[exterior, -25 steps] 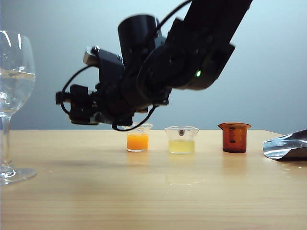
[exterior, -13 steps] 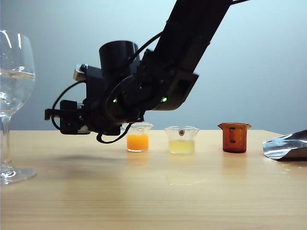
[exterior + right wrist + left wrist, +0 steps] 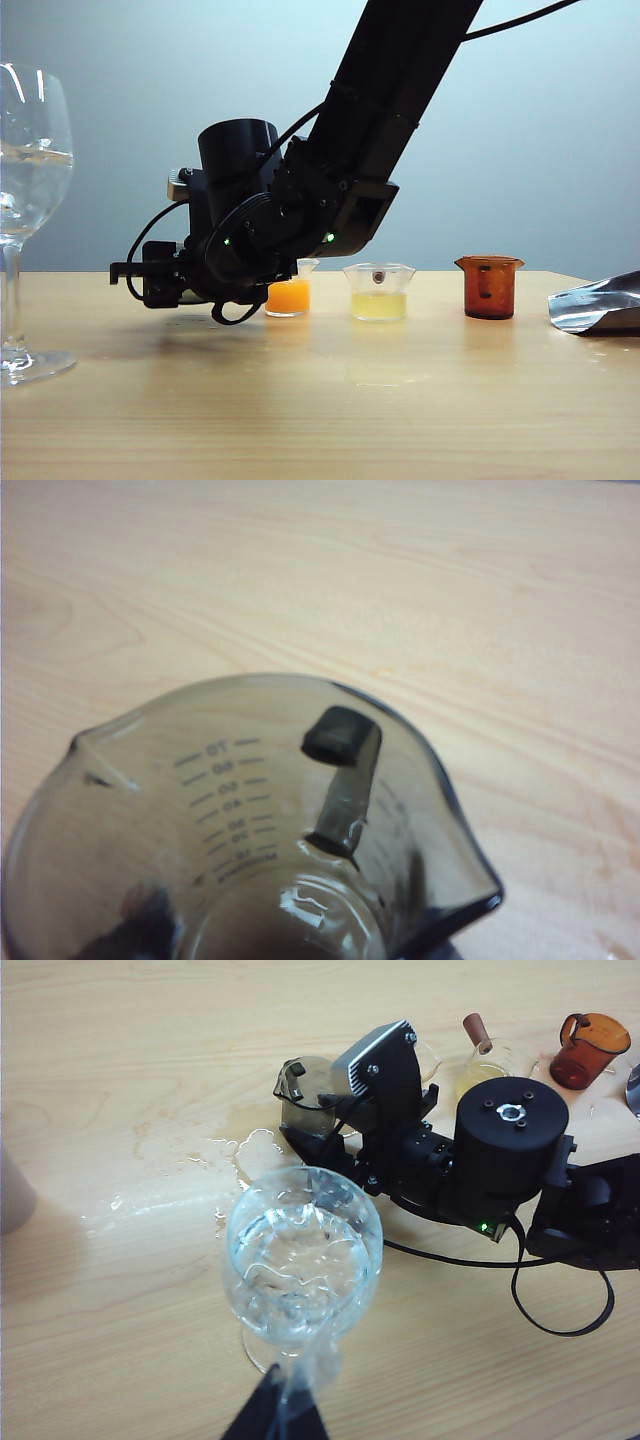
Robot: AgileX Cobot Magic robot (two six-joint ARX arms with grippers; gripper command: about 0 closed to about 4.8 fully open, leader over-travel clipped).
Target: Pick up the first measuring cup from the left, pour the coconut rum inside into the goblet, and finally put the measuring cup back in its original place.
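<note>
The smoky grey measuring cup (image 3: 305, 1100) is being held upright, seemingly empty; the goblet (image 3: 300, 1260), nearby, is holding clear coconut rum (image 3: 295, 1275).

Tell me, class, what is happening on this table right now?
The right gripper holds the smoky measuring cup, both fingers around its body, low over the table at the left end of the cup row. The left gripper is empty near the goblet, which contains clear liquid. Spilled drops lie on the wood.

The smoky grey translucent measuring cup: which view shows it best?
The right wrist view: the smoky grey translucent measuring cup fills it, markings legible, held by the right gripper. The left wrist view shows it small behind that arm. In the exterior view the arm hides it.
</note>
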